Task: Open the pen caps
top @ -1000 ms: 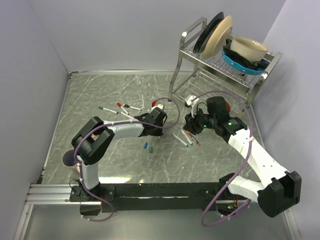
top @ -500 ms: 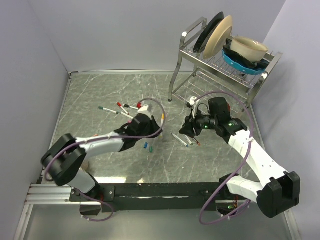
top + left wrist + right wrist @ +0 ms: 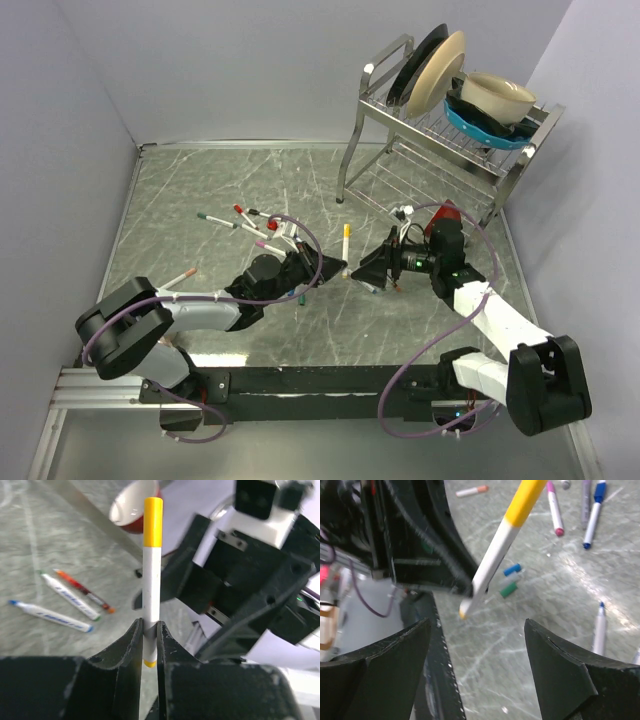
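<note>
My left gripper (image 3: 336, 267) (image 3: 149, 636) is shut on the lower white barrel of a pen (image 3: 151, 585) and holds it upright above the table. The pen's yellow cap (image 3: 153, 515) (image 3: 347, 231) (image 3: 524, 501) is on its top end. My right gripper (image 3: 368, 268) (image 3: 480, 680) is wide open and empty, facing the pen from close by without touching it. A loose blue cap (image 3: 512, 570) and a loose green cap (image 3: 508, 589) lie on the table beyond the pen. Several more pens (image 3: 243, 218) lie at the back left.
A few pens (image 3: 70, 597) lie under my right arm. Pink and blue pens (image 3: 554, 507) lie further off, and one orange-tipped pen (image 3: 180, 275) lies at the left. A dish rack (image 3: 400, 150) with plates and bowls stands at the back right. A red cup (image 3: 134, 505) stands behind my right arm.
My left gripper has swung toward the table's middle and now holds the yellow-capped pen upright. My right gripper has turned to face it, jaws open.
</note>
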`<state>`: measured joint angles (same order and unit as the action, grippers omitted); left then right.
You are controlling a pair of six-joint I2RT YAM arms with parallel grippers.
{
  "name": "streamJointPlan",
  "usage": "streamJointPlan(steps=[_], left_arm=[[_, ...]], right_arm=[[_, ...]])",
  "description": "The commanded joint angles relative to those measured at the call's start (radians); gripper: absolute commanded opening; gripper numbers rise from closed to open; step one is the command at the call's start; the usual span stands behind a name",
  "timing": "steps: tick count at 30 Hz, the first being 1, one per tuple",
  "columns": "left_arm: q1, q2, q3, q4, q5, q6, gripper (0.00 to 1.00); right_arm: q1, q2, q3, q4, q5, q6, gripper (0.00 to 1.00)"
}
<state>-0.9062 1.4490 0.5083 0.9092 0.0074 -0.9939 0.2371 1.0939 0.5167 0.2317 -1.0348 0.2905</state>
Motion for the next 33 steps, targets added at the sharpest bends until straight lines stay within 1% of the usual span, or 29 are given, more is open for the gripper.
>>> streamJointPlan(steps=[1, 7, 12, 14, 17, 20, 21, 23, 24, 25, 26, 28, 29, 30, 31, 32, 33], left_arm=[[-0.036, 0.039, 0.027, 0.161, 0.023, -0.020, 0.01], [-0.059, 0.063, 0.036, 0.172, 0.016, -0.014, 0.01], [-0.068, 0.070, 0.035, 0.203, 0.028, -0.014, 0.01], [-0.074, 0.070, 0.033, 0.211, 0.025, -0.012, 0.01], [-0.080, 0.079, 0.039, 0.218, 0.026, -0.011, 0.01], [-0.086, 0.093, 0.044, 0.235, 0.035, -0.011, 0.01], [-0.086, 0.096, 0.045, 0.237, 0.036, -0.011, 0.01], [-0.089, 0.099, 0.050, 0.237, 0.034, -0.008, 0.01], [-0.091, 0.096, 0.049, 0.229, 0.029, -0.006, 0.01], [-0.089, 0.093, 0.047, 0.224, 0.028, 0.000, 0.01], [-0.091, 0.087, 0.047, 0.218, 0.026, 0.004, 0.01], [-0.091, 0.074, 0.042, 0.198, 0.026, 0.021, 0.06], [-0.091, 0.059, 0.038, 0.194, 0.026, 0.027, 0.13], [-0.091, 0.048, 0.032, 0.191, 0.025, 0.034, 0.35], [-0.091, 0.022, 0.010, 0.189, 0.019, 0.052, 0.45], [-0.089, 0.004, -0.003, 0.195, 0.016, 0.061, 0.53], [-0.089, -0.015, -0.032, 0.198, 0.006, 0.069, 0.66]], right_arm=[[-0.005, 0.029, 0.002, 0.261, -0.068, 0.183, 0.83], [-0.030, 0.006, -0.023, 0.360, -0.067, 0.274, 0.81], [-0.042, 0.012, -0.018, 0.322, -0.016, 0.289, 0.76], [-0.044, 0.029, -0.007, 0.301, -0.013, 0.291, 0.73], [-0.044, 0.038, -0.007, 0.314, -0.021, 0.308, 0.68], [-0.044, 0.046, -0.011, 0.337, -0.043, 0.323, 0.47], [-0.044, 0.050, -0.009, 0.345, -0.071, 0.341, 0.31], [-0.042, 0.069, 0.000, 0.351, -0.099, 0.352, 0.18], [-0.042, 0.072, 0.005, 0.350, -0.117, 0.357, 0.06], [-0.041, 0.078, 0.008, 0.351, -0.125, 0.358, 0.01], [-0.039, 0.078, 0.009, 0.351, -0.131, 0.360, 0.00], [-0.039, 0.075, 0.019, 0.342, -0.149, 0.343, 0.00], [-0.038, 0.073, 0.026, 0.304, -0.151, 0.325, 0.00], [-0.038, 0.072, 0.045, 0.269, -0.151, 0.264, 0.00], [-0.038, 0.066, 0.058, 0.227, -0.156, 0.218, 0.00], [-0.036, 0.067, 0.075, 0.113, -0.160, 0.160, 0.00], [-0.038, 0.070, 0.113, 0.048, -0.162, 0.036, 0.00]])
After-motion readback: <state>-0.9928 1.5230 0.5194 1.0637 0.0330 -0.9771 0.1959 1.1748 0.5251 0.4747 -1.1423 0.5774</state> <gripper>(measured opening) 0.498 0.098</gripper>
